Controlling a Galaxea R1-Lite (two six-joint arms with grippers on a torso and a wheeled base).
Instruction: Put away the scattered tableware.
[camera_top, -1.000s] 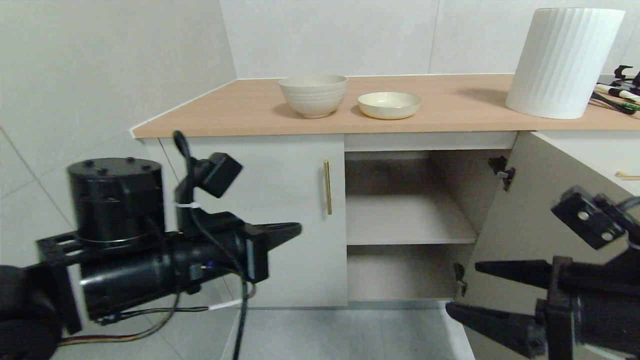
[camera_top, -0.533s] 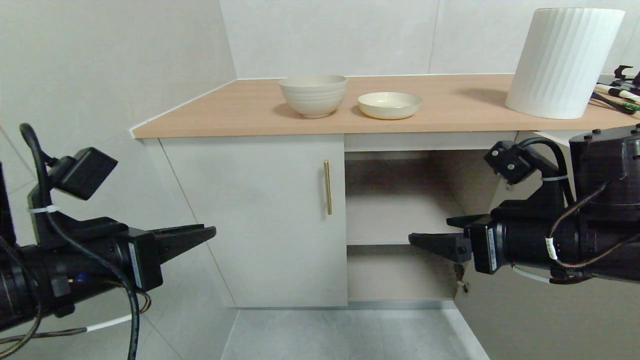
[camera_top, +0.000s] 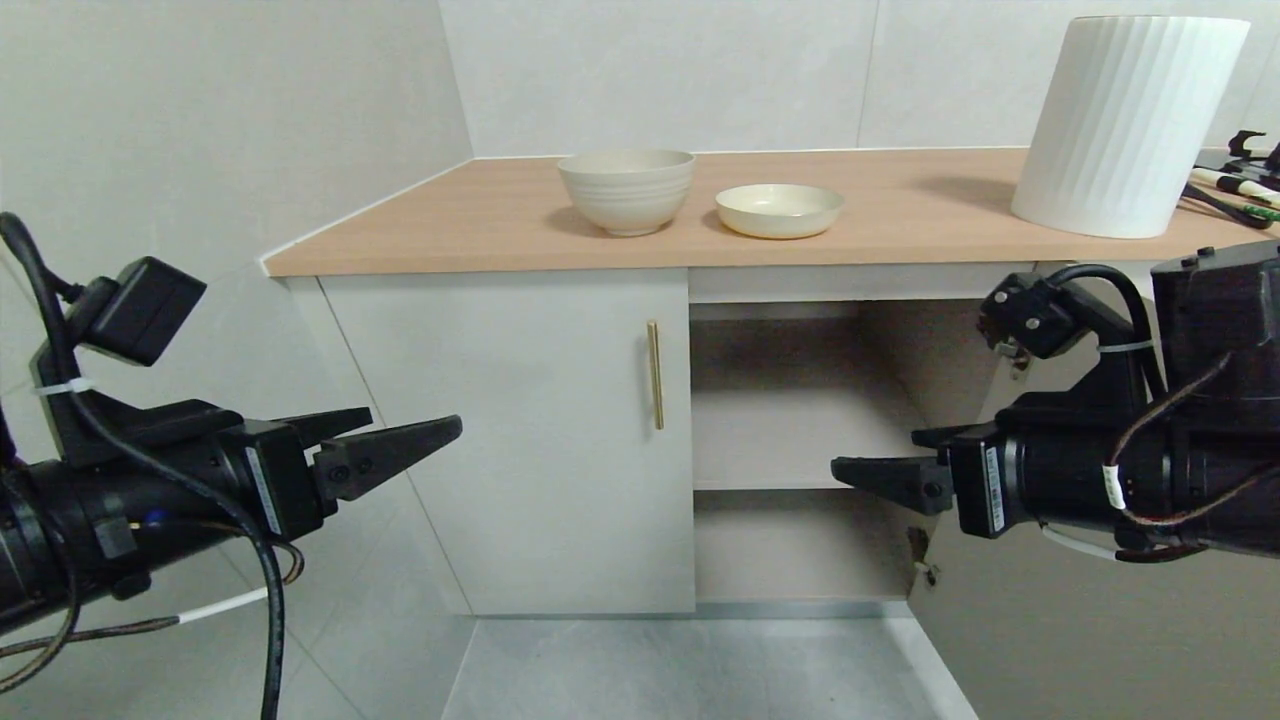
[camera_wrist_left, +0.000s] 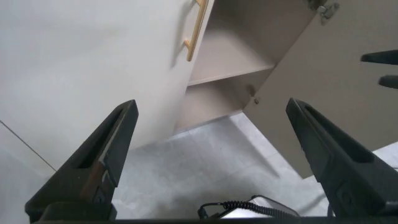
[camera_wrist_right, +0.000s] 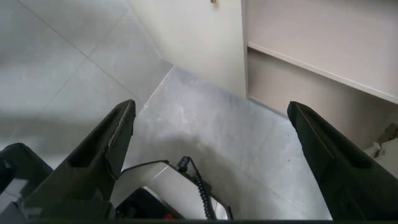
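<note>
A deep cream bowl (camera_top: 626, 190) and a shallow cream dish (camera_top: 779, 210) stand side by side on the wooden counter (camera_top: 480, 225). My left gripper (camera_top: 415, 420) hangs low in front of the shut cabinet door, well below the bowl. In the left wrist view it is open (camera_wrist_left: 211, 104) with nothing between its fingers. My right gripper (camera_top: 875, 452) is level with the open cabinet's shelf (camera_top: 810, 440), under the dish. It too is open (camera_wrist_right: 211, 106) and empty.
A tall white ribbed container (camera_top: 1130, 125) stands on the counter's right, with pens (camera_top: 1240, 185) beyond it. The left door has a gold handle (camera_top: 654, 375). The right door (camera_top: 1050, 620) is swung open beside my right arm. Grey floor tiles (camera_top: 690, 670) lie below.
The left arm drew back to the left and its fingers now show spread. The right arm rose from the lower right corner to shelf height and has barely shifted since.
</note>
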